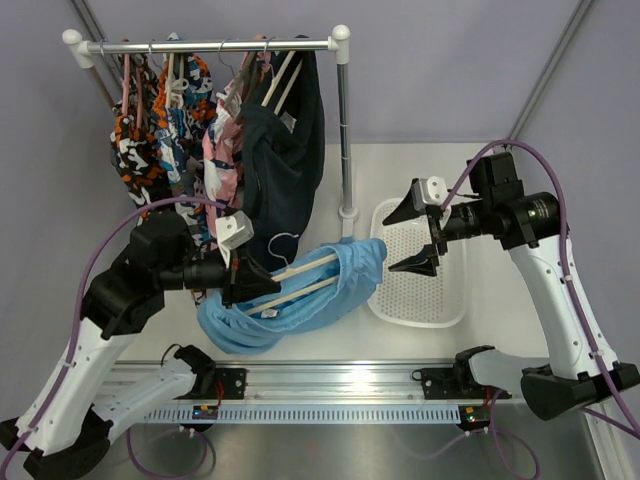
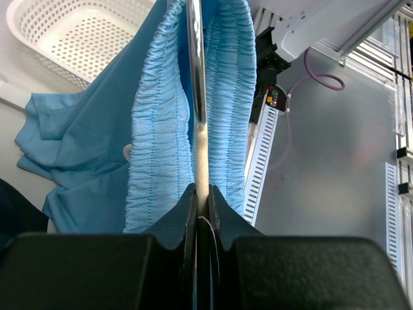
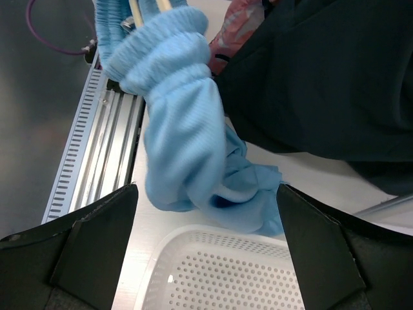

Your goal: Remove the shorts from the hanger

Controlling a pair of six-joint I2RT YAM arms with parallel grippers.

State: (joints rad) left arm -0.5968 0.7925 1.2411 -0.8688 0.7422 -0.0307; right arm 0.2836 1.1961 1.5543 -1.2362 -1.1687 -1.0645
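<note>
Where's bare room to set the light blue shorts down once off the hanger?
The white basket is bare inside, under the open right pincer. Tabletop is bare behind the basket, between the rack pole and the right arm. Crowded left of the pole: hanging clothes, light blue shorts.

Lavender backdrop walls (image 1: 450,60) — white table (image 1: 400,170), chrome garment rail (image 1: 210,45) at rear.

— What colour are the arms?
— The left arm (image 1: 70,365) and the right arm (image 1: 562,290) have white shells, black joints and black bases.
— Any cabling?
— A purple cable (image 1: 105,250) loops along each one.
— And the ends?
— The left gripper (image 2: 202,197) and the right gripper (image 1: 390,245) are matt black with wedge-shaped fingers (image 3: 97,252). Each wrist carries a small white camera block (image 1: 432,190).
</note>
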